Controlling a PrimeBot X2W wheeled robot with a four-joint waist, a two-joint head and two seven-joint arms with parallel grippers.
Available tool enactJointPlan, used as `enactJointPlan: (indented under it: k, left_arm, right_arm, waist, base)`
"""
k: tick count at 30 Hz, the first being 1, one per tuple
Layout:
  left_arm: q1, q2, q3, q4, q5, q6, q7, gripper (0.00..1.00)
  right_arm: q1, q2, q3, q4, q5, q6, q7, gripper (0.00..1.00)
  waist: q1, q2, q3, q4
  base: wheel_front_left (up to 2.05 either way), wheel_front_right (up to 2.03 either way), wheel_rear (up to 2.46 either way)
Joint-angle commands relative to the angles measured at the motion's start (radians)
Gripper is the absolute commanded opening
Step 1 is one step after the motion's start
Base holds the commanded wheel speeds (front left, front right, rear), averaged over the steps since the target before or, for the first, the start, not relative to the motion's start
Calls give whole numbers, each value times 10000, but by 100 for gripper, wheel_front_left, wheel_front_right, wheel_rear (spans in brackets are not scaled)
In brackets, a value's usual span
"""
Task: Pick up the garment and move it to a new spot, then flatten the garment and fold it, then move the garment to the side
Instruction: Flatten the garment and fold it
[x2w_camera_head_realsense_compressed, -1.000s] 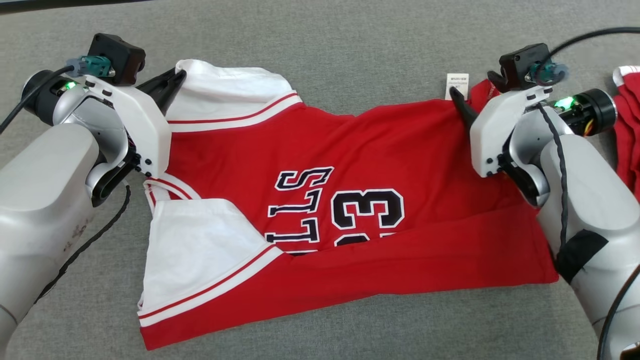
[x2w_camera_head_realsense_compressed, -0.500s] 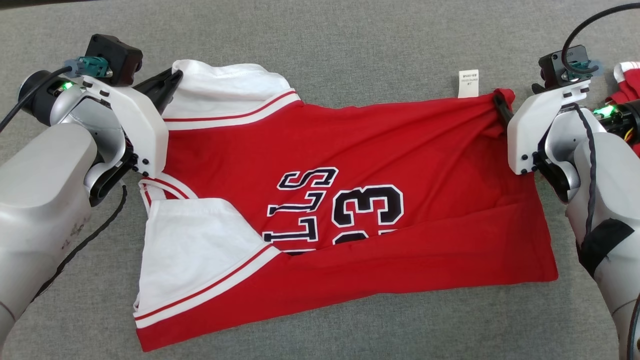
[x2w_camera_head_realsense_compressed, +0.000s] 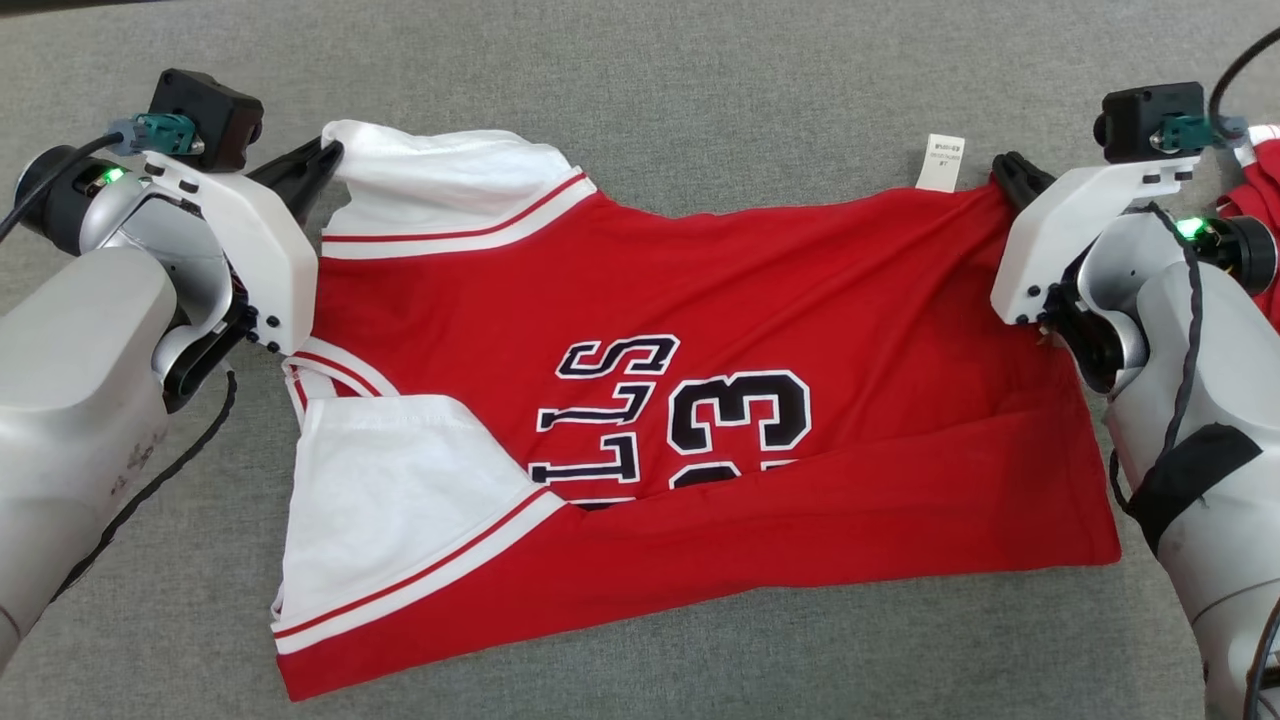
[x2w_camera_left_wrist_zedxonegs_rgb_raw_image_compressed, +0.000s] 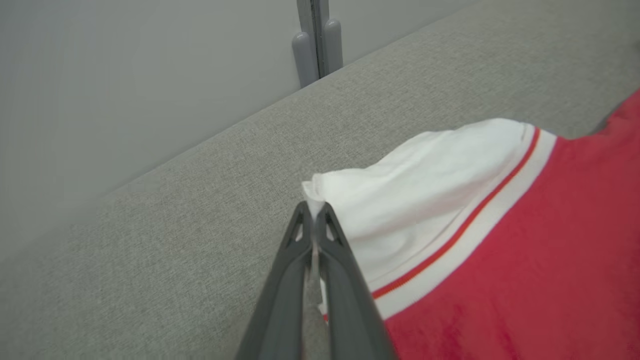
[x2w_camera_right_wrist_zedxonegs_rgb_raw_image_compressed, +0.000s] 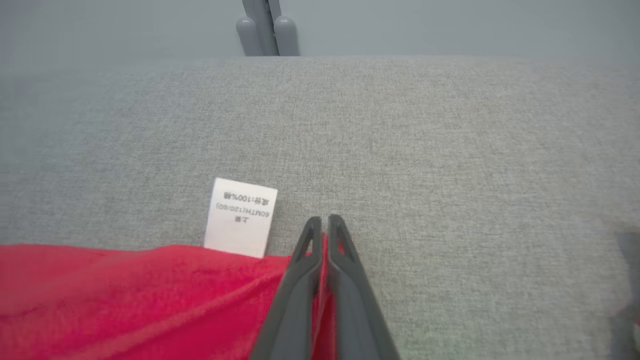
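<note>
Now, at the two far corners: left hand (x2w_camera_head_realsense_compressed: 322, 158) clenched on the cuff of the white sleeve (x2w_camera_head_realsense_compressed: 440, 180), right hand (x2w_camera_head_realsense_compressed: 1010, 170) clenched on the far red corner of the garment (x2w_camera_head_realsense_compressed: 720, 290), just beside the white care label (x2w_camera_head_realsense_compressed: 941, 162). Dark fingers (x2w_camera_left_wrist_zedxonegs_rgb_raw_image_compressed: 345, 280) of each hand pressed together on a sliver of cloth, white in the left wrist view, red in the right wrist view.

Outward from the hands: garment spread on the grey tabletop (x2w_camera_head_realsense_compressed: 640, 80), red with black-and-white lettering, long axis running straight from one hand to the other. Collar and sleeves at the robot's left, hem at its right. Far edge drawn fairly taut between the two grips. Near edge doubled up over the lower part of the numerals, loose and unheld. Second white sleeve (x2w_camera_head_realsense_compressed: 400, 480) flat at near left. Another red item (x2w_camera_head_realsense_compressed: 1255, 190) at the far right, beyond the right arm.

Judged mid-fold. Rest of the cloth lying toward the robot from both hands, each hand equally near its own corner. Next fold therefore likely a matched pull of both arms toward the near edge, square to the long axis. Risk: an uneven pull and a skewed crease.
</note>
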Motion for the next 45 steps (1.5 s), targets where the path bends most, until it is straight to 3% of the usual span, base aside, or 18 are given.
enactJointPlan:
  k: [1,6,16,20,28,35,40,45]
  left_arm:
    - [-25,59,-20,96,-127,1,-61,0]
    - [14,63,-74,322,-272,1,-186,0]
    - [-297,-36,240,1232,-579,2,-1103,0]
    - [-399,-266,357,1604,-462,108,-1658,0]
    - [-655,-679,567,2021,-84,311,-2170,0]
    - [-431,-864,906,1817,332,206,-2233,0]
    - [22,-675,1181,1452,731,127,-2238,0]
    - [680,-363,1354,847,1129,101,-2238,0]
  right_arm:
    - [-110,-23,-110,42,251,-19,-142,0]
    - [-106,82,-551,224,1149,-19,-23,0]
    - [-860,865,-3723,967,4745,-10,896,0]
    - [-1199,883,-4299,1314,4957,-10,539,0]
    - [-1679,757,-4359,1784,4368,-10,-318,0]
    - [-1110,744,-3244,835,4026,-10,-377,0]
    - [-389,554,-2860,154,4395,-10,-593,0]
    - [576,464,-2940,-720,5470,-10,-512,0]
  waist:
    - [0,0,-21,26]
    - [0,0,-96,79]
    - [0,0,-179,145]
    - [0,0,-159,230]
    - [0,0,-61,415]
    - [0,0,-75,623]
    - [0,0,-504,763]
    - [0,0,-1122,851]
  base:
    - [0,0,0]
    - [0,0,0]
    - [0,0,0]
    - [0,0,0]
    - [0,0,0]
    - [0,0,0]
    - [0,0,0]
    - [0,0,0]
